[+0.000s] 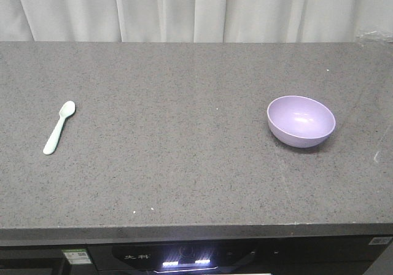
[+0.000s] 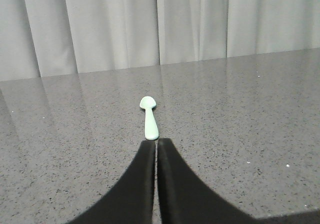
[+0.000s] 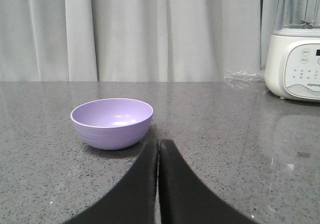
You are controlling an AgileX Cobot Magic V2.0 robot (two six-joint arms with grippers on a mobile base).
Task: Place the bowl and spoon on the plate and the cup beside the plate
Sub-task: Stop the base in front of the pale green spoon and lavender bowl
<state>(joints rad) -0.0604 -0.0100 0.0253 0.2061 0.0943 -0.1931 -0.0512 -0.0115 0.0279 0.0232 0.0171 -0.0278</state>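
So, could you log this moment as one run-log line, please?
spoon: lying on counter | bowl: upright, empty, apart from spoon | plate, cup: not in view | left pincer: shut | right pincer: shut

The counter [image 1: 184, 183] is grey with fine speckles; the bowl [image 1: 301, 121] lavender, paler inside; the spoon [image 1: 59, 127], left of the bowl, seemingly mint-white.

You see a grey speckled stone counter [image 1: 184, 183] spanning the whole width. Behind the counter's far edge hangs a pale pleated curtain [image 1: 196, 11]. At the counter's far right corner stands a white blender [image 3: 295, 66] with a button panel, and a crumpled bit of clear plastic [image 3: 242, 78] lies just beside it. Under the counter's front edge sits a dark appliance [image 1: 245, 253] with a lit display [image 1: 184, 263] and a green label [image 1: 78, 258].
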